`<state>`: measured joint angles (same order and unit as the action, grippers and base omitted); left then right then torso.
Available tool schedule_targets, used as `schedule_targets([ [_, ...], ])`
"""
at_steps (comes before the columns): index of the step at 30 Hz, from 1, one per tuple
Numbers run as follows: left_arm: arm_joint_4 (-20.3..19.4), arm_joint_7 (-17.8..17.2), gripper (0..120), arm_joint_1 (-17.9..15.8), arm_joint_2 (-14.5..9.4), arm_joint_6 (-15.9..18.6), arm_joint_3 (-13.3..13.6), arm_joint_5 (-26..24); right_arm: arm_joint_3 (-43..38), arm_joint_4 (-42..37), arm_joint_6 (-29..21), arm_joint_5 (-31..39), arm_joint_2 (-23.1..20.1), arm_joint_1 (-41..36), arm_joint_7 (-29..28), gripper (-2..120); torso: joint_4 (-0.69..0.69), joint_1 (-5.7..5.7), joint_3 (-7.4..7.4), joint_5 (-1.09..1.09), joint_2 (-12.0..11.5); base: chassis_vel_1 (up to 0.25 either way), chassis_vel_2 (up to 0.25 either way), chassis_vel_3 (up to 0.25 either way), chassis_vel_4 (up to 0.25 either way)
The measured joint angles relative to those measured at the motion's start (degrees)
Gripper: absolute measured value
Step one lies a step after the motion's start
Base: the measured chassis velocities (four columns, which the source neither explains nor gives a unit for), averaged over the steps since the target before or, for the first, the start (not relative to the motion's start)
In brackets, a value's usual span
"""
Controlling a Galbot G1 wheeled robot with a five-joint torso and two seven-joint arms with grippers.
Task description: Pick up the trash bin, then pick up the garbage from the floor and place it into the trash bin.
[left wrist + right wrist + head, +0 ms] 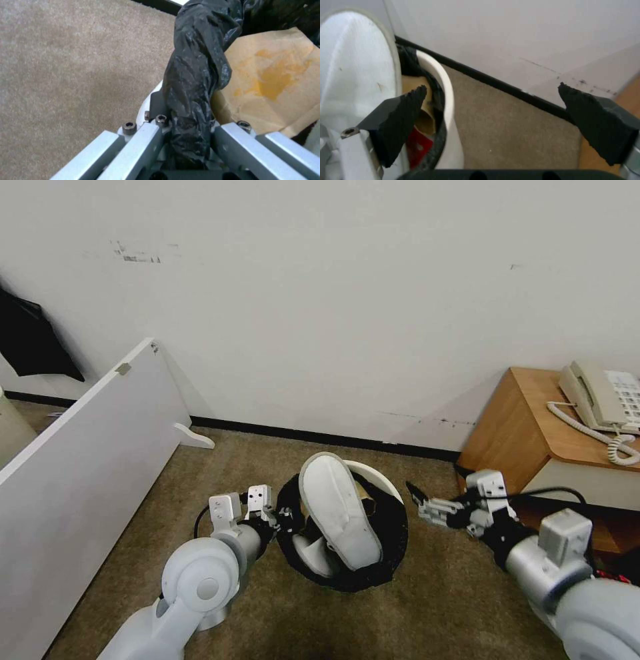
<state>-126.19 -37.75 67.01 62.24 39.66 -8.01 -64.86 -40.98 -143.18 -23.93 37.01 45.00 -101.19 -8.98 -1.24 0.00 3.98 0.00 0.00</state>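
Head looks down; wrists close; all share trash bin [390,513].

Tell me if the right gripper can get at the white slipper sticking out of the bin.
Probably yes. The right gripper hangs open beside the bin, and the slipper pokes above the rim with nothing between them.

grey arms [200,580], black cables [553,492]

telephone [603,397] cut by right edge, left hand [283,515] fingertips buried in black bag [195,75]
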Motion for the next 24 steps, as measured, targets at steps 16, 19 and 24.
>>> schedule_targets([
  [16, -1.16, 2.61, 2, 1.88, 0.79, 0.16, -1.22, 5.66, 1.71, 2.64, 8.58, -22.62, 13.52, -5.51, 10.38, 100, 0.01, 0.0, 0.01, 0.0, 0.0, 0.0, 0.0, 0.0, 0.0],
  [19, -1.39, 3.33, 2, 2.84, 1.17, 0.18, -1.72, 6.69, 2.2, 3.48, 10.63, -26.91, 18.03, -5.98, 12.04, 100, 0.0, 0.0, 0.0, 0.0, 0.0, 0.0, 0.0, 0.0, 0.0],
  [24, -2.01, 5.32, 2, 4.69, 1.29, 0.27, -2.29, 9.14, 2.48, 4.1, 13.88, -31.2, 24.4, -7.59, 13.5, 100, 0.01, 0.0, 0.0, -0.01, -0.01, 0.0, 0.0, 0.0, 0.0],
])
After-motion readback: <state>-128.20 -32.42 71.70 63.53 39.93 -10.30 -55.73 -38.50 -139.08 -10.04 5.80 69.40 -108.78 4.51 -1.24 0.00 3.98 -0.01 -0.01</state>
